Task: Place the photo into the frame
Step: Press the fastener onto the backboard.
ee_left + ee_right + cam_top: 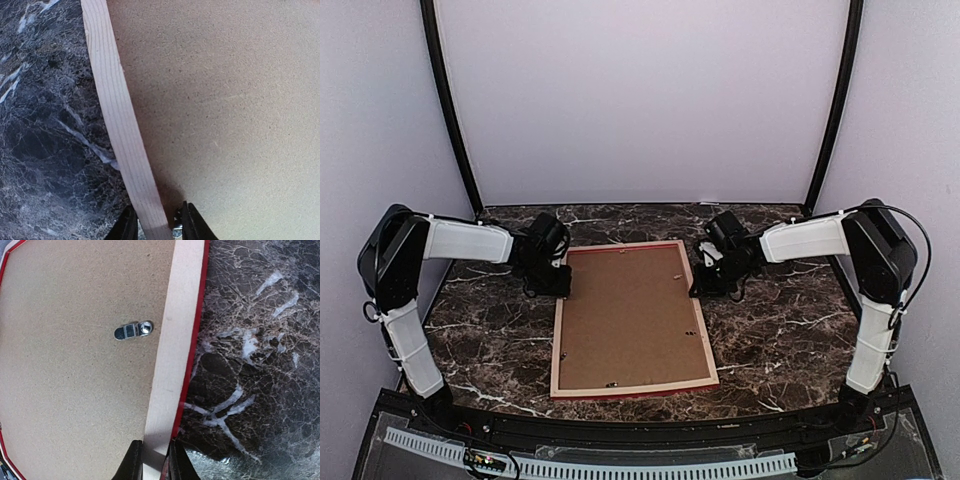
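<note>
The frame [635, 387] lies face down on the marble table, its pale wood back up and a thin red edge showing. A brown backing board [630, 315] fills it. The photo is hidden. My left gripper [560, 284] is at the frame's far left rail. In the left wrist view the left gripper [157, 220] straddles the pale rail [117, 115], with a gap left between the rail and the right finger [192, 225]. My right gripper [700, 284] is at the far right rail. The right wrist view shows the right gripper [152, 460] shut on that rail [172, 340].
A metal turn clip [132, 330] sits on the backing board near the right rail, and small clips show along the near edge. Dark marble table [770, 340] surrounds the frame. White walls and black posts enclose the back and sides.
</note>
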You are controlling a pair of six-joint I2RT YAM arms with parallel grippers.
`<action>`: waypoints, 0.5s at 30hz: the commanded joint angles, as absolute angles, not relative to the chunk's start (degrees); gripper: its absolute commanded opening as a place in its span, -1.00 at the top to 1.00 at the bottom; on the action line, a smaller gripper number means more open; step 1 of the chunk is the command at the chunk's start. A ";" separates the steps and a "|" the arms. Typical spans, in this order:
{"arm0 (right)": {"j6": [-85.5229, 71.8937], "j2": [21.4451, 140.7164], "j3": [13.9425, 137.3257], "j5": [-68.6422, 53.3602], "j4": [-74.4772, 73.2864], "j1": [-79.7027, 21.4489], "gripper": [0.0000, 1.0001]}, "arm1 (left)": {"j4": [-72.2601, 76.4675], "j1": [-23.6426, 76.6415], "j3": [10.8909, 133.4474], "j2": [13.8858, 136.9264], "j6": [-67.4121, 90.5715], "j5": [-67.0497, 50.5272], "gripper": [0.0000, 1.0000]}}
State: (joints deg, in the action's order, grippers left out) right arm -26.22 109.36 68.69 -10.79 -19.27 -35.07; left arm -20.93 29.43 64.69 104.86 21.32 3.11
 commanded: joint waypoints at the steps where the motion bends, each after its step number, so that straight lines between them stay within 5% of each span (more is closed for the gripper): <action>1: -24.52 109.33 68.88 -11.26 -19.67 -34.71 1.00 | -24.08 29.62 61.61 104.50 20.13 2.76 0.51; 5: -24.52 109.35 68.84 -11.32 -19.70 -34.68 1.00 | -23.83 29.62 61.23 104.25 20.16 2.62 0.61; 15: -24.87 109.17 67.69 -11.69 -18.61 -34.71 1.00 | -22.73 29.62 60.18 100.89 20.95 0.18 0.26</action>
State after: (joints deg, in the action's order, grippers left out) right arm -26.24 109.36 68.69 -11.07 -19.25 -34.85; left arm -19.42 29.41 61.93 103.07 21.37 1.93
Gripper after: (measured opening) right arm 0.134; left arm 0.341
